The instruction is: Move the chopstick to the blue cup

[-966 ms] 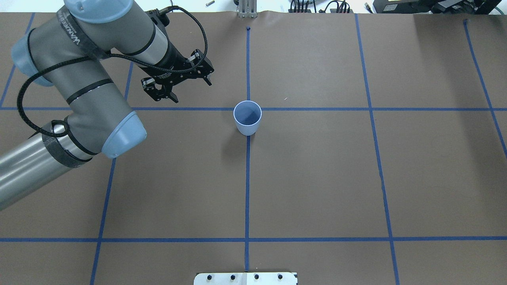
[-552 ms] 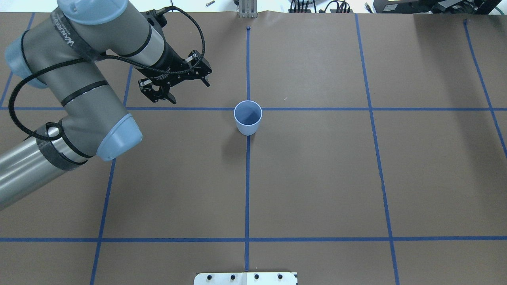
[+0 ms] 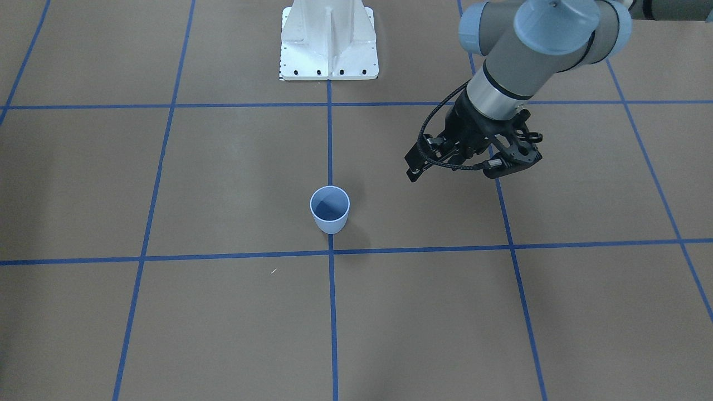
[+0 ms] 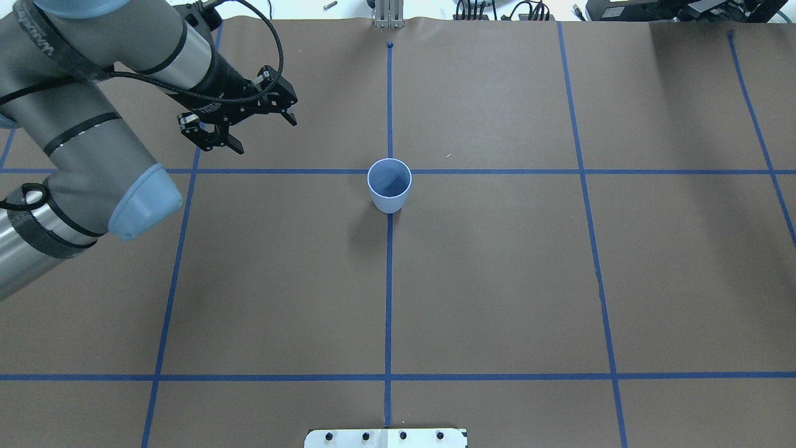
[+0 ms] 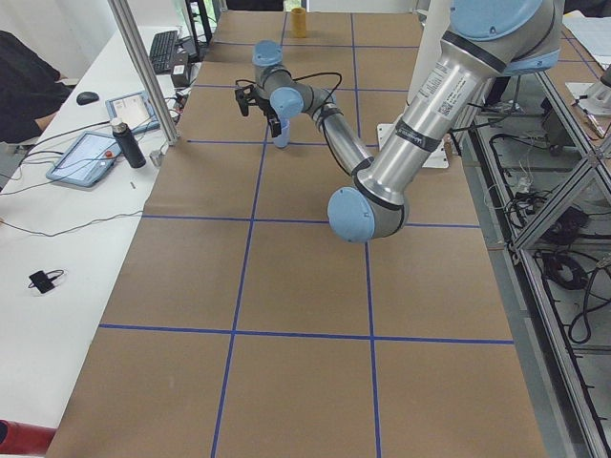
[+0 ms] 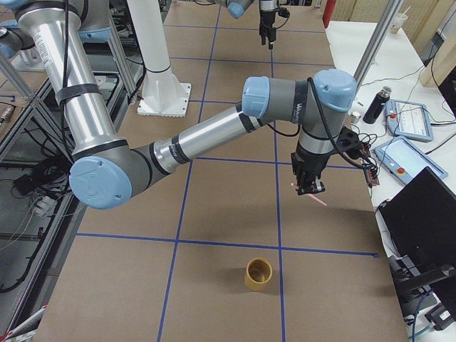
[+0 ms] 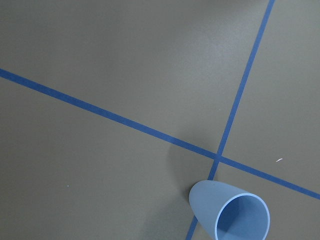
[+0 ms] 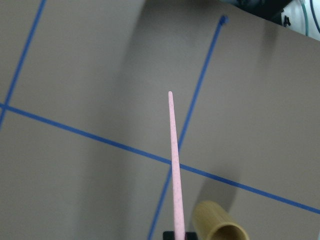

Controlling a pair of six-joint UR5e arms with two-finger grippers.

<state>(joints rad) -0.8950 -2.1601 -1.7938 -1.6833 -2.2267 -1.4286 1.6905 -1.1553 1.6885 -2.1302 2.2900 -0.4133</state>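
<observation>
The blue cup point(image 4: 389, 186) stands upright on the brown table where two tape lines cross; it also shows in the front view point(image 3: 330, 210) and the left wrist view point(image 7: 230, 217). My left gripper point(image 4: 264, 135) is open and empty, above the table to the cup's left and farther back. My right gripper point(image 6: 308, 187) is outside the overhead view, near the table's right end. It is shut on the pink chopstick point(image 8: 173, 160), which sticks out from it above the table and also shows in the right side view point(image 6: 315, 199).
A tan cup point(image 6: 258, 274) stands near the table's right end, close under the right gripper's view point(image 8: 222, 229). The white base plate point(image 3: 328, 44) sits at the robot's edge. A side desk with tablets and a bottle point(image 5: 129, 143) runs along the far edge.
My left arm has pulled left and back, away from the blue cup, with its gripper still open. The cup has not moved.
</observation>
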